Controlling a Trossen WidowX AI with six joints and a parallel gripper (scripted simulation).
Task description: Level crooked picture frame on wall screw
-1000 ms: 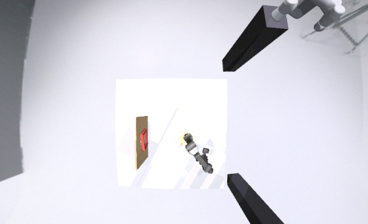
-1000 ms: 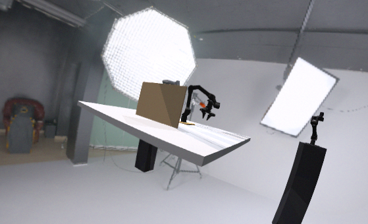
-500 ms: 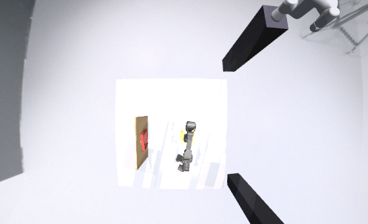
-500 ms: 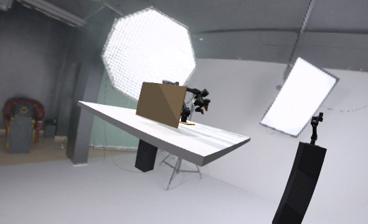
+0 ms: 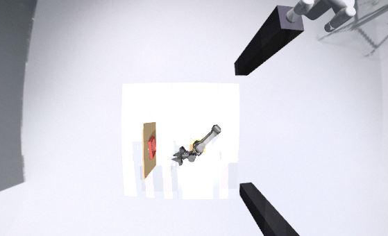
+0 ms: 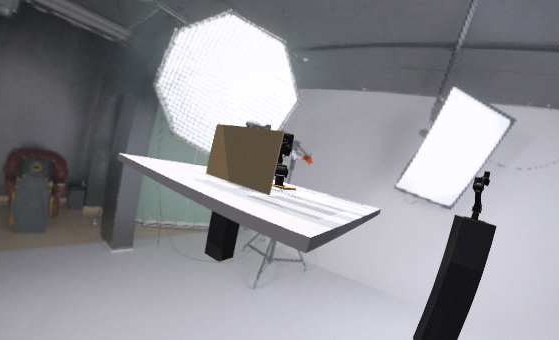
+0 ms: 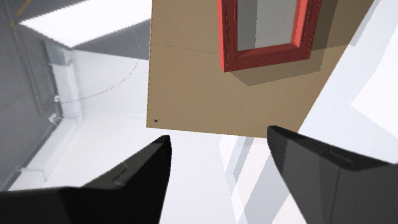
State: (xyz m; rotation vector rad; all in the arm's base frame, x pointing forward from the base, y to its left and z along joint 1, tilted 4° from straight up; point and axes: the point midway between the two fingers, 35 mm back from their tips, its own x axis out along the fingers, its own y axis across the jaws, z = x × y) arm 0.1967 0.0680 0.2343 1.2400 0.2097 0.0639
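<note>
The red picture frame (image 5: 151, 153) (image 7: 267, 58) hangs on the tan upright board (image 5: 148, 130) (image 6: 247, 160) (image 7: 190, 90). In the wrist view only its lower part shows, at the top right of centre. Its bottom bar rises toward the right there, but the view is oblique, so I cannot tell its true tilt. The screw and the notched strip are hidden. My gripper (image 5: 173, 157) (image 7: 220, 133) is partly open and empty. It is in front of the board, apart from the frame, with the fingertips below the frame in the wrist view.
The board stands on the white table (image 5: 192, 97) (image 6: 177, 180), whose edge shows in the exterior view. The frame's side of the board is hidden in that view. Dark pillars (image 5: 268, 38) (image 6: 454, 280) stand away from the table.
</note>
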